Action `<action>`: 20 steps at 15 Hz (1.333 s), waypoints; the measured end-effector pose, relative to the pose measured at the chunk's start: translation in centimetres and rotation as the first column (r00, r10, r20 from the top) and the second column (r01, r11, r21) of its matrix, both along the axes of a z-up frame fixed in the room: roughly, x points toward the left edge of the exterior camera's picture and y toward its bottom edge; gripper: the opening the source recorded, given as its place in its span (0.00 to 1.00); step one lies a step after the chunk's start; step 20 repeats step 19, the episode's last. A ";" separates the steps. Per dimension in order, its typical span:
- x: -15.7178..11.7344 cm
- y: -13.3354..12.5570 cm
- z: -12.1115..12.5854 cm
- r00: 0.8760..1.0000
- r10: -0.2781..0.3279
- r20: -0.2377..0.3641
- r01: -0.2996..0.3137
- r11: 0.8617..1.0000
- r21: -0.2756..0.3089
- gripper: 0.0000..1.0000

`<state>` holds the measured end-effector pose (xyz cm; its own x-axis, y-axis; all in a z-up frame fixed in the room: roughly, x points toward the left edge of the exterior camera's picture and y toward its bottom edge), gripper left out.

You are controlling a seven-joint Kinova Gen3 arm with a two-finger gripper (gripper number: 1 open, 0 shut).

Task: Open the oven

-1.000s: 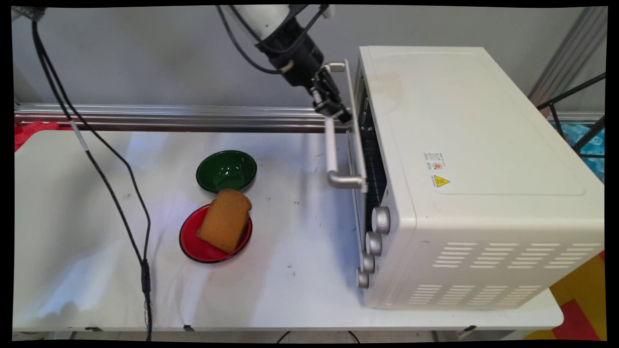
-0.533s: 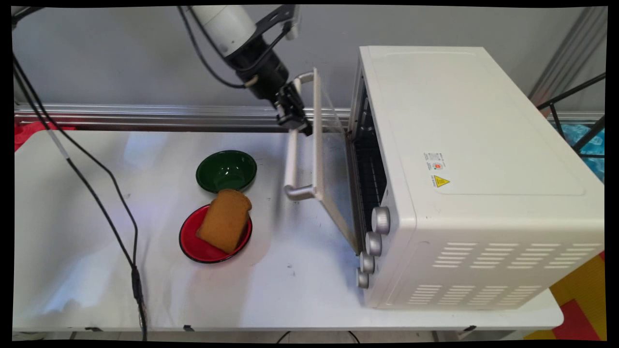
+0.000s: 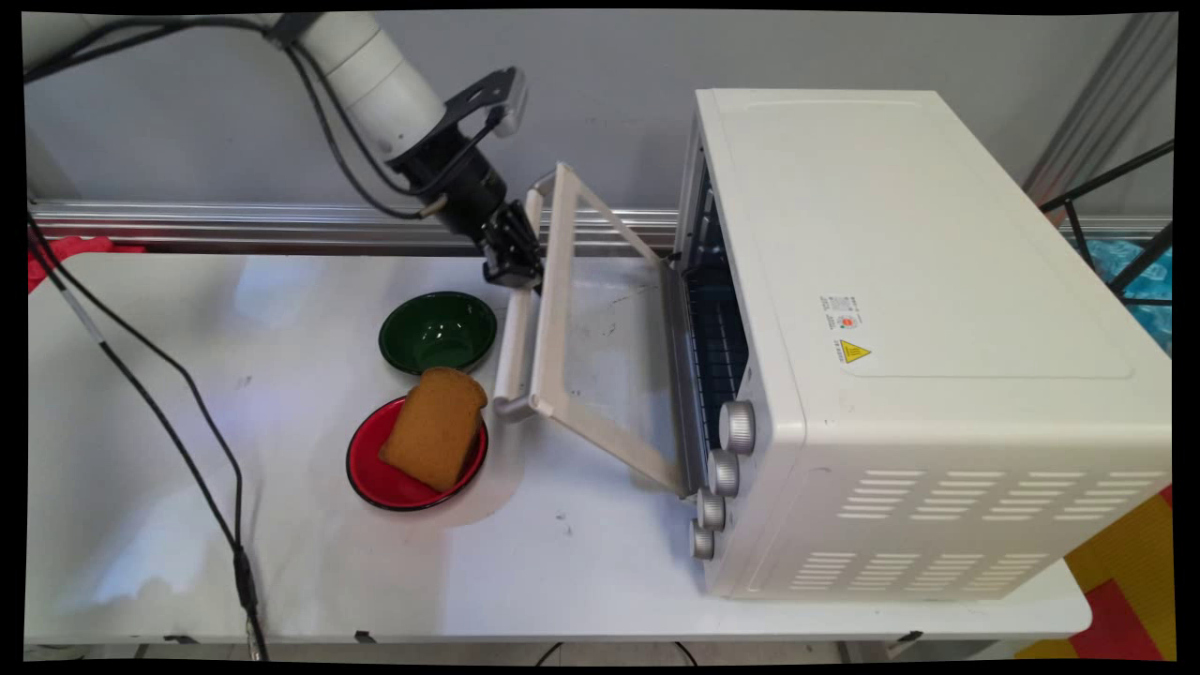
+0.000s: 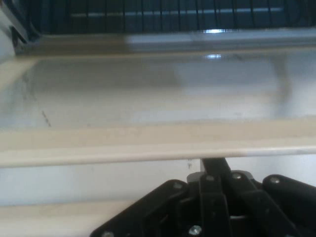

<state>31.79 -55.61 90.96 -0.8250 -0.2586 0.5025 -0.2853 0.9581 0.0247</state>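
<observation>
Black fingers of the gripper (image 3: 514, 267) are clamped on the silver handle (image 3: 514, 347) of the oven door (image 3: 600, 375), near the handle's far end; in the hand view we see the same bar (image 4: 148, 150) at the bottom left, running in behind the gripper, with the door's top edge crossing just above the linkage. The door hangs partly open, tilted out and down from its hinge at the foot of the white toaster oven (image 3: 928, 347), and through its glass pane we see the table beneath. Behind the door the dark wire rack (image 3: 717, 328) shows in the oven's mouth, and four silver knobs (image 3: 722, 473) run down the near front corner. Left of the handle we find a green bowl (image 3: 438, 331), and just nearer to us a slice of brown bread (image 3: 434, 427) leaning on a red plate (image 3: 375, 469). All stand on the white table (image 3: 187, 450), where black cables (image 3: 169, 422) trail down the left.
</observation>
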 end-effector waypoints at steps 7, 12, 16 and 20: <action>2.4 0.5 -2.8 1.000 -0.013 -0.014 0.013 1.000 0.013 0.00; 4.0 1.0 -3.9 1.000 -0.018 -0.018 0.019 1.000 0.023 1.00; 4.7 1.4 -4.4 0.999 -0.025 -0.021 0.026 0.999 0.031 1.00; 5.3 1.7 -4.6 0.999 -0.027 -0.026 0.028 0.999 0.034 1.00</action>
